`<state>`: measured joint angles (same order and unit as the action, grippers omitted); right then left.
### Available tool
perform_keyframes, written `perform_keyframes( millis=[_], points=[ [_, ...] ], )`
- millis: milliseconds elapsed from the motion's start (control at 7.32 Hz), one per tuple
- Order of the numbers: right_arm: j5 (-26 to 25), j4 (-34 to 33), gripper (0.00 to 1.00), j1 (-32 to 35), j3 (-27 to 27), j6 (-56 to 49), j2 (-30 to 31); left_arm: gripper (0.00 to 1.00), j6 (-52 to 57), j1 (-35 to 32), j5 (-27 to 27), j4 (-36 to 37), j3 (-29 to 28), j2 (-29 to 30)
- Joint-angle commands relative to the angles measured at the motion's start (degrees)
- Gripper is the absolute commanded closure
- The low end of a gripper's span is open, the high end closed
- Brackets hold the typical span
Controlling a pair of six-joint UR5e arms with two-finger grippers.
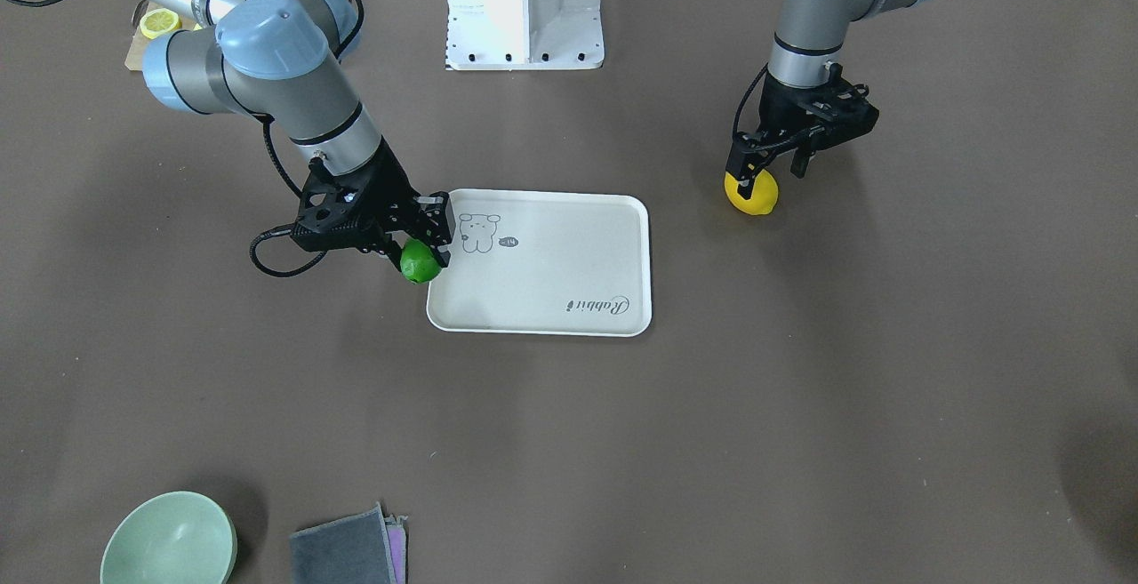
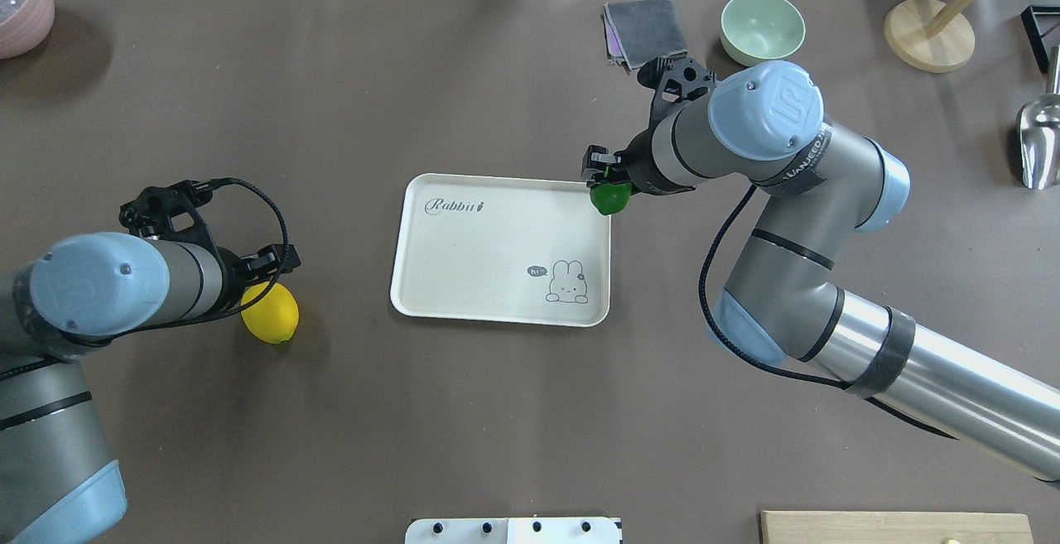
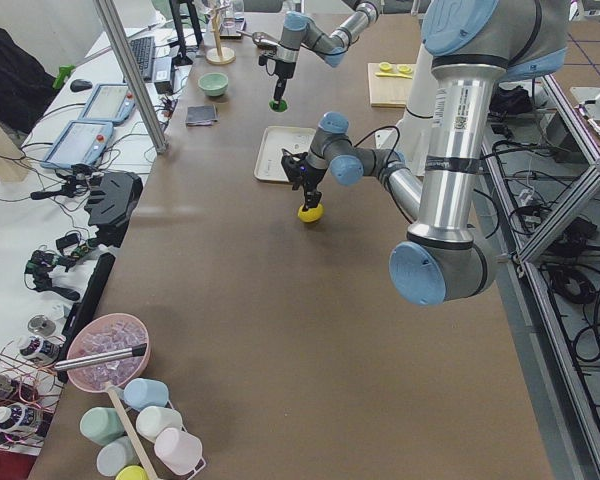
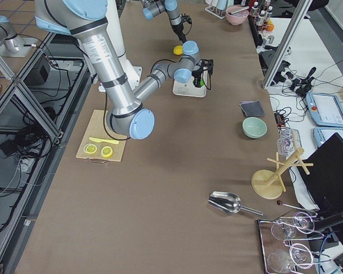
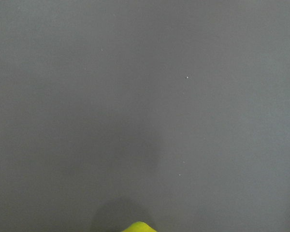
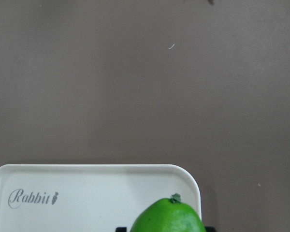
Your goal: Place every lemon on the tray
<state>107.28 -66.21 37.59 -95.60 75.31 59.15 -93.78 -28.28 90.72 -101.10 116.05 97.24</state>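
Green and glossy, one lemon hangs clamped in the right gripper above the tray's far right corner, seemingly poised for release inside the rim. The yellow lemon is well left of the tray, on or just above the worktop, under the left gripper. I cannot tell whether those jaws grip it; the wrist view crops all but its tip.

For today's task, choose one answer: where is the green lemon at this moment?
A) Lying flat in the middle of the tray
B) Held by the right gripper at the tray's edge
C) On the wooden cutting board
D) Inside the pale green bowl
B: the green lemon sits between the fingers of the right gripper, at the edge of the tray near one corner.
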Motion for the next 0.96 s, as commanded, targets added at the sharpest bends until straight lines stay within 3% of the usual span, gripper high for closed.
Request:
perform_keyframes(
  millis=[0, 410, 547, 683, 820],
  points=[
    [-1.3, 0.2, 1.0, -1.2, 0.2, 1.0, -0.9, 0.02, -1.7, 3.2, -1.4, 0.9, -0.6, -0.1],
    [-5.5, 0.3, 1.0, -4.0, 1.7, 2.0, -2.1, 0.03, -1.9, 4.6, -1.5, 0.8, -2.5, 0.0],
    [-5.6, 0.3, 1.0, -4.5, 1.7, 2.4, -2.5, 0.08, -1.8, 4.6, -1.5, 0.8, -2.6, -0.1],
    [-6.2, 0.3, 1.0, -5.2, 1.9, 2.4, -2.5, 0.15, -1.8, 4.5, -1.5, 0.8, -3.2, 0.1],
    [-7.3, 0.3, 1.0, -5.9, 1.9, 2.4, -2.5, 0.43, -1.8, 4.5, -1.5, 0.6, -3.7, 0.5]
  ],
)
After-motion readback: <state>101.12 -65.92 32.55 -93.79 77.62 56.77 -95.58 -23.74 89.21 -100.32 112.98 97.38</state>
